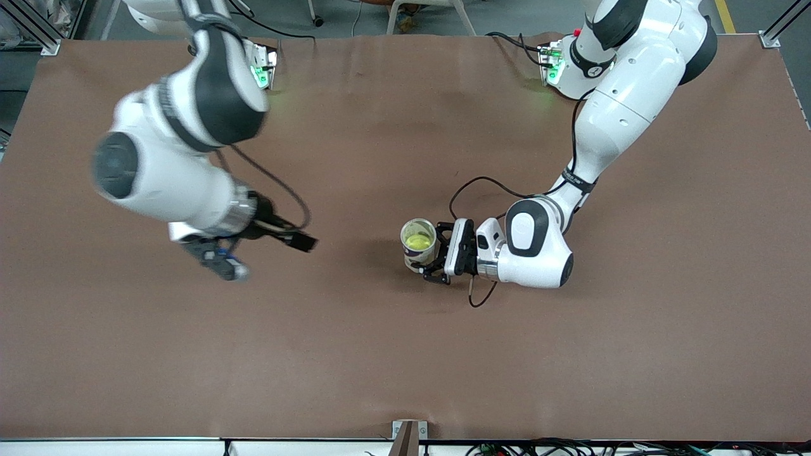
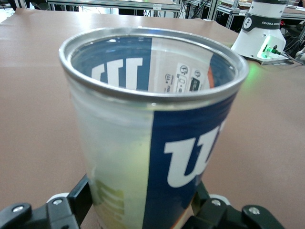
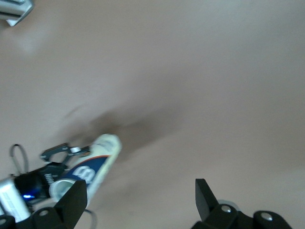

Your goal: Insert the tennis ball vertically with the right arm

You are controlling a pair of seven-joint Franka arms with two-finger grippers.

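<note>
- Front view: you've got the clear plastic tennis-ball can with metal rim and blue label (image 1: 419, 246) standing upright on the brown table cover (image 1: 405, 354), mouth up; the yellow-green tennis ball (image 1: 419, 241) sits inside it, so the insert looks done, I'd judge; the left gripper (image 1: 433, 253) clamps the can from the side, prob. to steady it for a straight drop; the right gripper (image 1: 236, 258) is up over bare table toward the right arm's end, well apart from the can, blurred; can't read its fingers here.
- Left wrist view: the can (image 2: 152, 138) fills the shot; black fingers (image 2: 81, 198) press its lower wall on both sides, so jaws gripping the can; big white "W" on the blue label, reads like Wilson, not certain; "FRANKA" visible on the white arm base (image 2: 261, 29).
- Right wrist view: right gripper (image 3: 140, 193) jaws wide apart, nothing between; the can (image 3: 93, 167) and left gripper (image 3: 62, 152) show farther off; no legible txt.
</note>
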